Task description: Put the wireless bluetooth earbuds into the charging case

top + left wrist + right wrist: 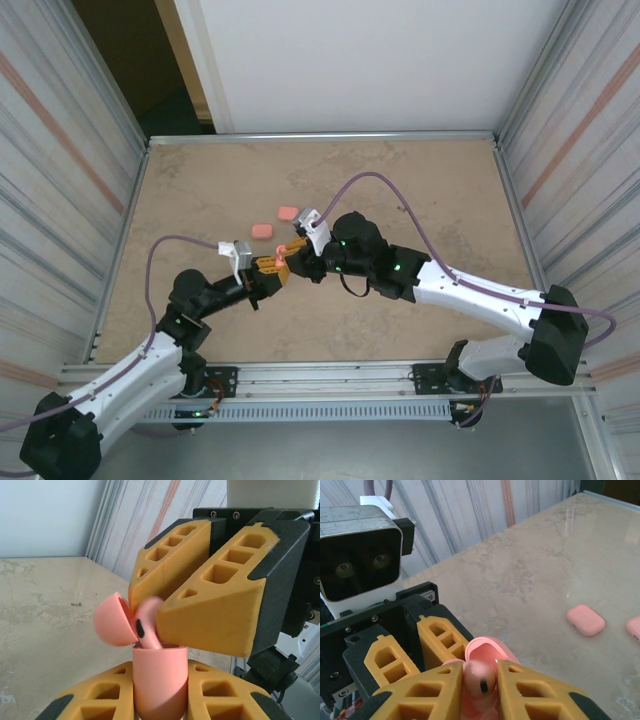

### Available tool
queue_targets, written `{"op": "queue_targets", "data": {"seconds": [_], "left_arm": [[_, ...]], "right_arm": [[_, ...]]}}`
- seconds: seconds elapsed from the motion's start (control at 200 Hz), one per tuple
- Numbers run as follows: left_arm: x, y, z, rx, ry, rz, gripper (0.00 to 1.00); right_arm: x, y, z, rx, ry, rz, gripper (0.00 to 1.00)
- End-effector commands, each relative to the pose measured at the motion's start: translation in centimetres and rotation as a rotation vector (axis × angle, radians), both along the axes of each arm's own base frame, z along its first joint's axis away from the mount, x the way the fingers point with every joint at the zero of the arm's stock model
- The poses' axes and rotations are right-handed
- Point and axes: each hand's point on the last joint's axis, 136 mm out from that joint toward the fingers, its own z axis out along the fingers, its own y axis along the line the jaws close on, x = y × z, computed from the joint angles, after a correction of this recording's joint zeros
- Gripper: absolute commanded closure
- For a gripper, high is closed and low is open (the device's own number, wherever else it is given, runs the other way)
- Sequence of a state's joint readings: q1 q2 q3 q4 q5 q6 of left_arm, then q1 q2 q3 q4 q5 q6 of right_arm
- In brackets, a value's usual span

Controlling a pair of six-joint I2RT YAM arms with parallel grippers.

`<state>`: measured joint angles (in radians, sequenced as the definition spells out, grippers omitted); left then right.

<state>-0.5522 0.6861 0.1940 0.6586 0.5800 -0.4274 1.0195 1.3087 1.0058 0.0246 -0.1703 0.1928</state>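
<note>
salmon-pink earbud (150,616), black spot, stem down into open case (160,680)

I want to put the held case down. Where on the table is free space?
Free: the far right of the table, between the right arm and the wall; also the far left corner. Crowded: the middle, where left pincer and right pincer meet, two closed cases nearby.

text: none can be read | labels and brands: none can be read | numbers and signs: none can be read
</note>
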Motion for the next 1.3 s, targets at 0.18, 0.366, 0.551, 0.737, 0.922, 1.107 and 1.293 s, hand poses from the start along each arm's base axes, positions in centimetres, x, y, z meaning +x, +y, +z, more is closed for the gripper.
{"op": "queue_targets", "data": {"seconds": [0.18, 0.366, 0.551, 0.737, 0.922, 1.107, 1.293], "left_arm": [[-0.6, 0.1, 2.5, -0.052, -0.095, -0.007, 1.00], [-0.7, 0.1, 2.6, -0.058, -0.116, -0.008, 1.00], [-1.0, 0.4, 3.5, -0.069, -0.183, -0.002, 1.00], [-1.2, 0.9, 4.7, -0.075, -0.263, 0.034, 1.00], [-1.7, 1.9, 6.8, -0.079, -0.364, 0.083, 1.00], [-2.6, 2.5, 9.7, -0.098, -0.467, 0.106, 1.00], [-3.3, 2.6, 11.3, -0.121, -0.513, 0.092, 1.00]], "right_arm": [[-1.8, 0.3, 3.0, 0.068, 0.041, 0.095, 0.61], [-1.4, -0.6, 6.1, 0.127, 0.032, 0.094, 0.49], [-0.5, -2.5, 8.4, 0.148, 0.014, 0.028, 0.43], [1.5, -5.6, 8.3, 0.152, 0.037, -0.101, 0.37], [4.6, -8.9, 4.9, 0.110, 0.171, -0.260, 0.34], [7.1, -10.5, 0.7, 0.034, 0.302, -0.380, 0.33], [9.5, -10.4, -3.8, -0.068, 0.419, -0.444, 0.34]]}}
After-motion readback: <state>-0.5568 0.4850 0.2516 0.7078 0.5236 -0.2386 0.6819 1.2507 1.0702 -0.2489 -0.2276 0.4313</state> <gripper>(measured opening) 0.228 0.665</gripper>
